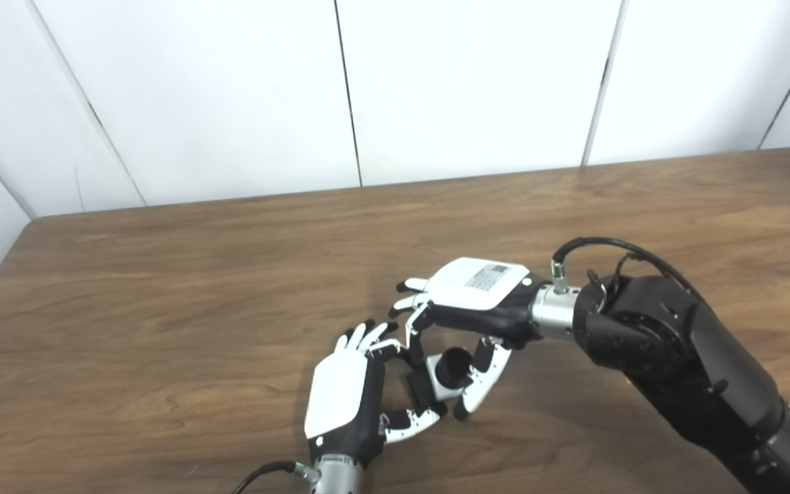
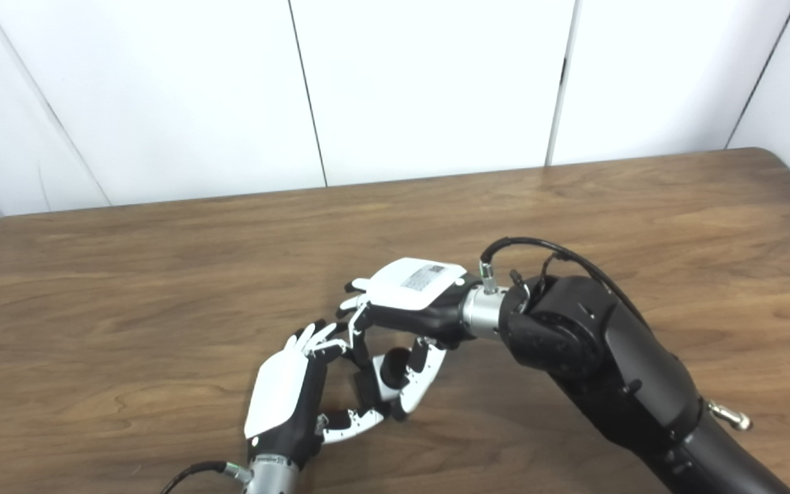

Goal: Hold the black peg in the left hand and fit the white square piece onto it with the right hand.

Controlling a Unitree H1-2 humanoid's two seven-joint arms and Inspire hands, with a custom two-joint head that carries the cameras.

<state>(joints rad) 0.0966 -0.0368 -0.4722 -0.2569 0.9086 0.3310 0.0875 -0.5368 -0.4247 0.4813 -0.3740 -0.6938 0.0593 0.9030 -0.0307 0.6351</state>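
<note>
Just above the table's near middle, my left hand (image 1: 347, 398) is shut on the black peg (image 1: 453, 367), its fingers and thumb pinching the peg's flat dark base (image 1: 421, 392). The white square piece (image 1: 441, 387) sits around the peg, whose round black end shows through it. From the right, my right hand (image 1: 477, 295) comes in palm down, shut on the white square piece with fingers at its left and thumb (image 1: 484, 381) at its right. The two hands meet fingertip to fingertip. How deep the piece sits on the peg is hidden by the fingers.
The brown wooden table (image 1: 162, 288) stretches to a white panelled wall behind. The right forearm (image 1: 676, 357) with its black cable crosses the table's right front.
</note>
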